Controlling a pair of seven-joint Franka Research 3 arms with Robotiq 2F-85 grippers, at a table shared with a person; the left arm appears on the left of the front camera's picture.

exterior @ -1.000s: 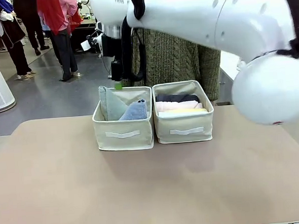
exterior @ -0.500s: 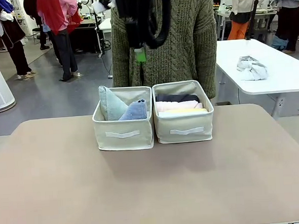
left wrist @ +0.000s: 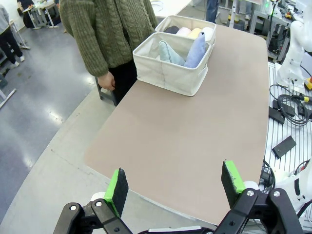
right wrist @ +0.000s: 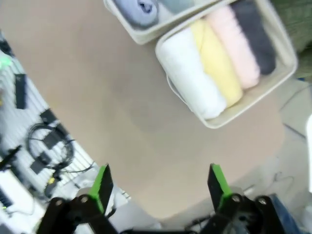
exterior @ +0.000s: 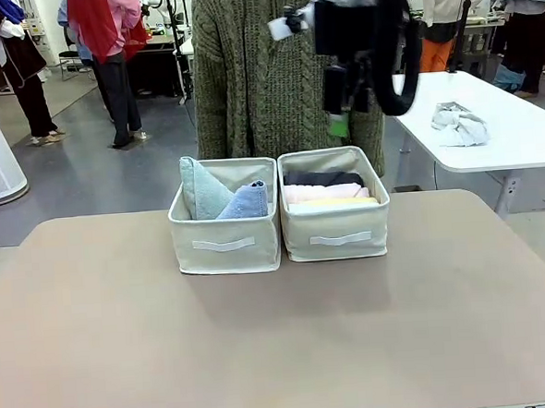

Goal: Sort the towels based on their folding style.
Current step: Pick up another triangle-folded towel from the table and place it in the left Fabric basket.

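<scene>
Two cream fabric boxes stand side by side at the table's far middle. The left box (exterior: 225, 245) holds two cone towels, a pale grey-teal one (exterior: 201, 190) and a periwinkle-blue one (exterior: 246, 202). The right box (exterior: 336, 240) holds rolled towels: dark grey (exterior: 322, 178), pink (exterior: 322, 192), yellow (exterior: 334, 203) and, in the right wrist view, white (right wrist: 192, 80). My right gripper (exterior: 340, 124) hangs high above the right box's back edge, and its open, empty jaws (right wrist: 160, 182) look down at the rolls. My left gripper (left wrist: 174, 181) is open and empty, high off the table's end, far from the boxes (left wrist: 170, 73).
A person in a green knitted sweater (exterior: 255, 76) stands just behind the boxes, one hand (left wrist: 106, 81) hanging by the table edge. A white side table (exterior: 519, 143) at the right carries a crumpled pale grey rag (exterior: 459, 123). Cables and a robot base (left wrist: 295, 44) lie beside the table.
The right gripper has swung across the top of the front view from above the left box to above the right box. The big white arm link no longer blocks the view.
</scene>
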